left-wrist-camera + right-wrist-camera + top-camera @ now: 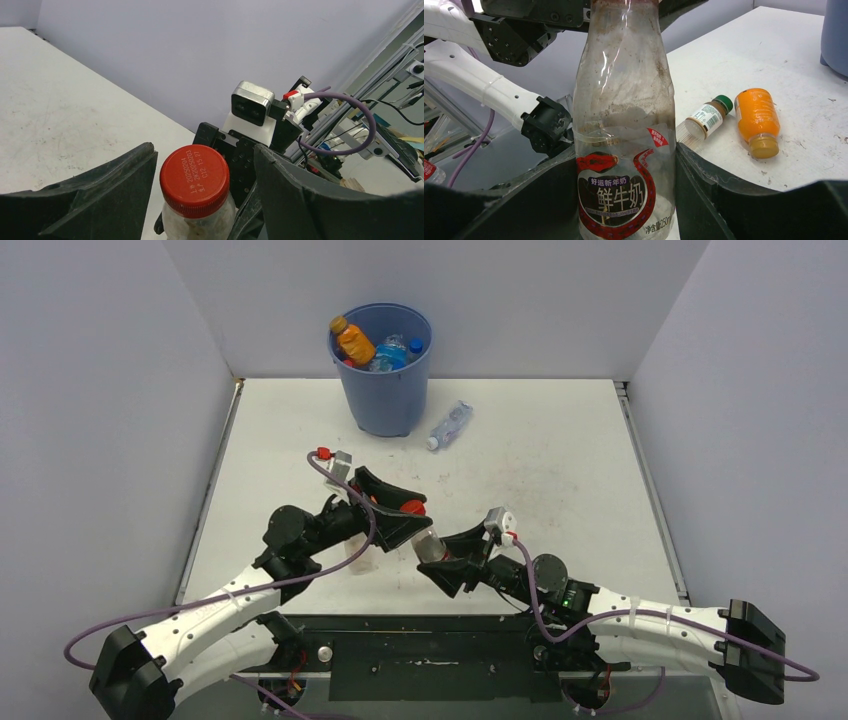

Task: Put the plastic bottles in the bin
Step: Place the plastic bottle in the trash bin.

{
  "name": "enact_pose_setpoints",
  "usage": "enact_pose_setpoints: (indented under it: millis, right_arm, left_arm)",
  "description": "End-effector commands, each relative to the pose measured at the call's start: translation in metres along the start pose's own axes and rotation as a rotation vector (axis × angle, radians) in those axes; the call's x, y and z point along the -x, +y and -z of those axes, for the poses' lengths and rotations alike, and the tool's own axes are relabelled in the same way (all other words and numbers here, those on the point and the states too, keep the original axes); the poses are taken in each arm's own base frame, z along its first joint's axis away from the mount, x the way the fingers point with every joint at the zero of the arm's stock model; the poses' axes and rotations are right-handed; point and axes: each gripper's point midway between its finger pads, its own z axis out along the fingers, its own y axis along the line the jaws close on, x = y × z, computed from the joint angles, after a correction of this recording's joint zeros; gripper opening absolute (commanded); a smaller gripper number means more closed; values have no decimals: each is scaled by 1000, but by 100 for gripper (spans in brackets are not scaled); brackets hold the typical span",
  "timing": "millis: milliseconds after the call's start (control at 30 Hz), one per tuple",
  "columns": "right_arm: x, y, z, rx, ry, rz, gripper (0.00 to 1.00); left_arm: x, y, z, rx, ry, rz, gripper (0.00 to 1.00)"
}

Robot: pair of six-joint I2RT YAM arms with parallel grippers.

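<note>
White table [560, 470] boxed in by 3 plain pale grey walls [480, 280], under soft, even light.
The tabletop is matt and scuffed, with faint dark smudges near its middle, and metal strips [655, 505] edge its 2 sides where the side walls meet it. Ahead of the left fingers [100, 200] and off to their left, the white top reaches a bare wall with no marks on it. Up and to their right stands slanted aluminium framing [380, 70]. Beyond the right fingers [734, 200], up and to their right, lies more of the same top, flecked with small specks. Shadows are faint throughout.
</note>
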Motion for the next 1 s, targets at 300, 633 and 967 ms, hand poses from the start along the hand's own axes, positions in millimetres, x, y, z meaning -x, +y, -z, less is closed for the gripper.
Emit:
enact_pose_setpoints:
  millis: [300,633,967]
  right_arm:
    - [31,6,-6,-8,-71,-28,61]
    - [75,-7,8,-192,39,29,90]
    - [75,-63,42,-493,-16,76,90]
  left_arm:
    - [7,-23,-6,-76,0,-33,0]
    - [131,9,-18,304,-159,-506,0]
    - [330,129,-37,633,-550,-714,0]
